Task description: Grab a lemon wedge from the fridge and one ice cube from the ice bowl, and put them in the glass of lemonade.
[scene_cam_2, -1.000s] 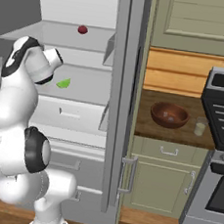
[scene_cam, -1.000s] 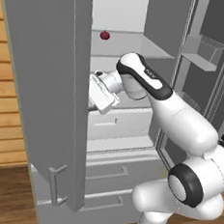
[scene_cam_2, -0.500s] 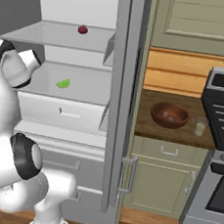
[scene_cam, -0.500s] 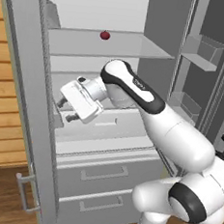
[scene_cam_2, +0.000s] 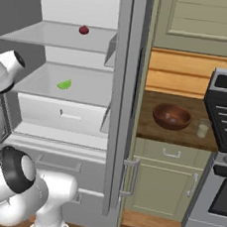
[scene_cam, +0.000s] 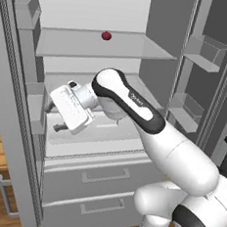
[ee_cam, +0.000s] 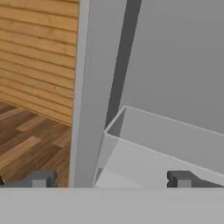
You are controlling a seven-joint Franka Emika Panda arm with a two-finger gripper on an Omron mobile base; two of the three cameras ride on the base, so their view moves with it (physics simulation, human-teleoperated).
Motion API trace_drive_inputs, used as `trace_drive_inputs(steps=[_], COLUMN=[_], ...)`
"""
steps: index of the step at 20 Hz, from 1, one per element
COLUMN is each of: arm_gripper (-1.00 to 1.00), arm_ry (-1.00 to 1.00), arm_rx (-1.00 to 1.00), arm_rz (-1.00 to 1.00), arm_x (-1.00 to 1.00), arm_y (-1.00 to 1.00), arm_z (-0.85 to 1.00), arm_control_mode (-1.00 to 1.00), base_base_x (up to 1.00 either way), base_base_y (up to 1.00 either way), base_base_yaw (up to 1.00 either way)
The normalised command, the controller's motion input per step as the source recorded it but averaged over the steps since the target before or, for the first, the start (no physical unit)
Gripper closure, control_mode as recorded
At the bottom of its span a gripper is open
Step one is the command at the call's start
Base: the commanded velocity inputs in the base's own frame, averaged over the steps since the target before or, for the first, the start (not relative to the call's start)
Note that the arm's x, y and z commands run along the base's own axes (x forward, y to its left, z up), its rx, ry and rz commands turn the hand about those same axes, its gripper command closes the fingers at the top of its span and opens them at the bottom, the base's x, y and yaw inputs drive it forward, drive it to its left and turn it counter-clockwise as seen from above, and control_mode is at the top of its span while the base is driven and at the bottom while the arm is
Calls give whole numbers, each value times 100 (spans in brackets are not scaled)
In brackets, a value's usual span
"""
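Swung fully open now, the fridge [scene_cam: 14, 140] door clears the shelves, and the pincer [scene_cam: 56, 120], fingers apart and empty, hangs beside it. In the right base view, the lemon wedge [scene_cam_2: 64, 84] waits on the middle shelf; that base view also shows bowl [scene_cam_2: 172, 116] and glass [scene_cam_2: 202, 128] on the bench [scene_cam_2: 148, 129].

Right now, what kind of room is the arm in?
A home kitchen, most likely. An open fridge with white shelves stands next to a wooden counter over beige cabinets, and a stove sits at the right edge.
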Motion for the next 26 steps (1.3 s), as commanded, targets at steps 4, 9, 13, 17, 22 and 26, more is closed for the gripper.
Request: trace_drive_inputs(steps=[4, 9, 13, 17, 22, 26], arm_gripper=[-100, -100, -100, -100, -100, -100], arm_ry=[0, 6, 26, 40, 49, 33], arm_rx=[9, 9, -1, -10, -16, -24], arm_rz=[-25, -33, -44, -59, -56, -42], arm_x=[-49, -24, -3, 0, 8, 11], arm_y=[-64, -94, -78, -39, -26, -23], arm_z=[14, 24, 8, 0, 0, 0], arm_control_mode=[-100, -100, -100, -100, -100, -100], base_base_x=[0, 0, 0, 0, 0, 0], base_base_y=[0, 0, 0, 0, 0, 0], base_base_yaw=[0, 0, 0, 0, 0, 0])
